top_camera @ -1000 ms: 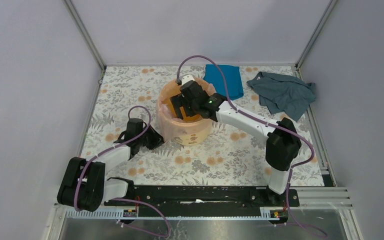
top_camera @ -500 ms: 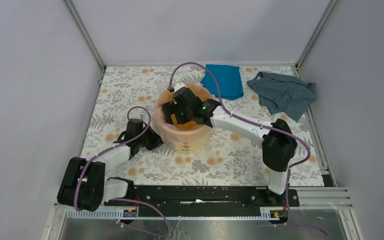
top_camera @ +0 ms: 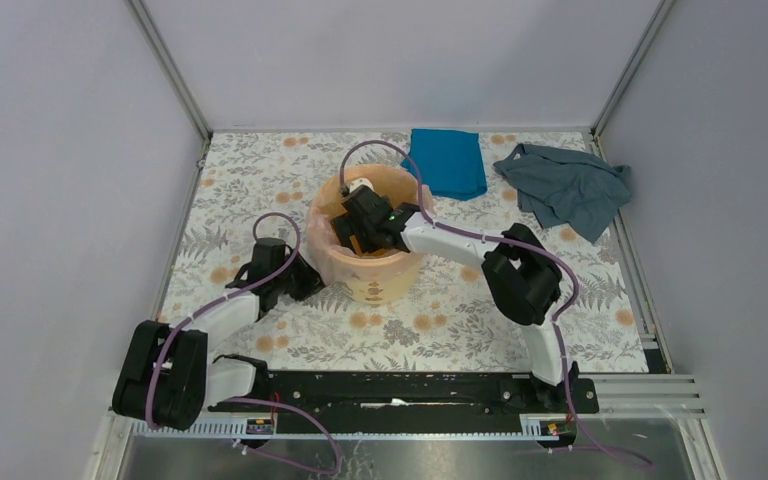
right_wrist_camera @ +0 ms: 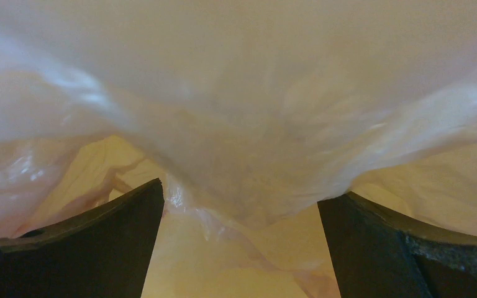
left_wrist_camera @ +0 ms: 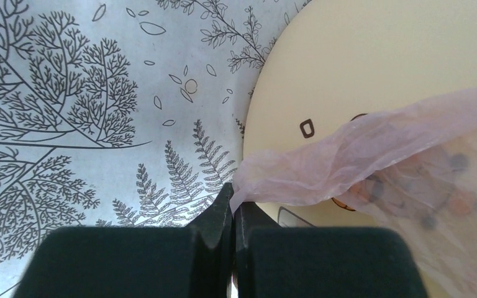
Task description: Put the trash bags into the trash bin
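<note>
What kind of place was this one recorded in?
Probably a lab test cell, not a home: plain grey walls on metal frame posts box in a floral-covered table, and the left arm and right arm are bolted to a black rail at its near edge.
</note>
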Available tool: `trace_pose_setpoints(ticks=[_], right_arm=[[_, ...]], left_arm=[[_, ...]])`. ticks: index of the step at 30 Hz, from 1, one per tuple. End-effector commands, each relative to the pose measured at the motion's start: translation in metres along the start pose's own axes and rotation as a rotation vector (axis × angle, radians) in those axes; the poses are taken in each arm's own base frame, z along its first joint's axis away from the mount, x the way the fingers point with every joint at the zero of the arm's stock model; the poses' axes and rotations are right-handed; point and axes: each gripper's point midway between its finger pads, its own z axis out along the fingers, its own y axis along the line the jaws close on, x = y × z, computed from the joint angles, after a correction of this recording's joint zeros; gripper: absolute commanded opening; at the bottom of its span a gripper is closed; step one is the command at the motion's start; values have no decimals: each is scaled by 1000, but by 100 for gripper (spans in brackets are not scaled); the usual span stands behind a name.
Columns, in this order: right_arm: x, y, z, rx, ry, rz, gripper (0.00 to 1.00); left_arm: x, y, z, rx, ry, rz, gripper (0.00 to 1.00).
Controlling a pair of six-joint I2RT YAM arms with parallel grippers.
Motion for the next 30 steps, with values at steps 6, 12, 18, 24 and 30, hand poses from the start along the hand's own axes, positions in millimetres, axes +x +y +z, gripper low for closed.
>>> trace_pose_setpoints(ticks=[6,12,18,24,30], right_arm=[[15,22,31,-55,17,70,100],[-5,21,14,-51,-13,69,100],[-49,14,-57,-71,-126,87,100],[-82,12,-115,-121,-228,98,100],[-114,-11,-184,-69,-363,84,100]], left_arm=[[-11,4,-10,-41,-64,50,0],[-13,4,-12,-44,-70,48,4],[-14,5,-13,-55,-80,48,4],[-15,4,-13,-48,-86,36,5],[-22,0,-25,-62,-122,30,19]])
